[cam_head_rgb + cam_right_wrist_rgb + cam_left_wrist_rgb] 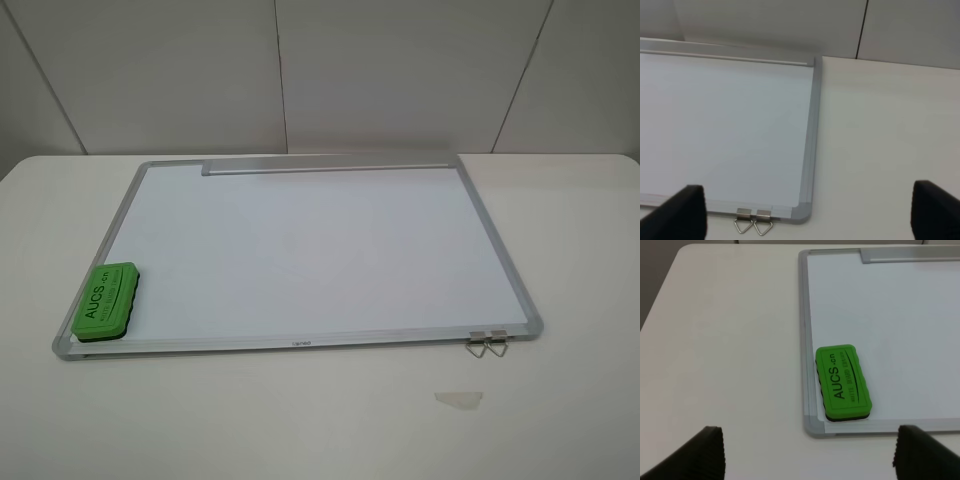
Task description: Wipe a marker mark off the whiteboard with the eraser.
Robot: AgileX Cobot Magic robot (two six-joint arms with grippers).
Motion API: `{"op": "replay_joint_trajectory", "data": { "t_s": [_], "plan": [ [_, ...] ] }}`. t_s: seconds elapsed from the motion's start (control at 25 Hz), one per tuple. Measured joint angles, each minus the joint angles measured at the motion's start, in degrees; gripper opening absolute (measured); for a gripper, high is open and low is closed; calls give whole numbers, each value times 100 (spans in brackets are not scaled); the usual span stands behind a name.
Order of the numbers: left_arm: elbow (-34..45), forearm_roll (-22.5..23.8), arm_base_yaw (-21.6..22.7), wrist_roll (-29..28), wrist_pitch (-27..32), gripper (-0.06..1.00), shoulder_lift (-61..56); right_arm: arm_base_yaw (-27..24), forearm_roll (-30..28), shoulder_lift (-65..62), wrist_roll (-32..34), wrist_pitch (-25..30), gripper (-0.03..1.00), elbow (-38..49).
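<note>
Eraser (105,297) lay on whiteboard (320,250) near-left corner; only wrist views showed left gripper (810,452) and right gripper (810,212), jaws wide, empty, fingertips cropped; mark not discernible

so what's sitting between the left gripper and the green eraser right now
Nothing. In the left wrist view the open left gripper faces the eraser across only bare table and the whiteboard frame corner.

"AUCS.cn" is printed in dark letters on the top of the green eraser (843,382); a smaller line beneath it reads "WHITE BOARD ERASER". A tiny mark on the whiteboard (300,343) frame is illegible.
</note>
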Motion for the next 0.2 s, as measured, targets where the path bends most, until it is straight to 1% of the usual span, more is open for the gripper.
{"op": "replay_joint_trajectory", "data": {
  "t_s": [0.2],
  "plan": [
    [0,0,0,-2,0,70,0,0,0,0,0,0,82,0]
  ]
}}
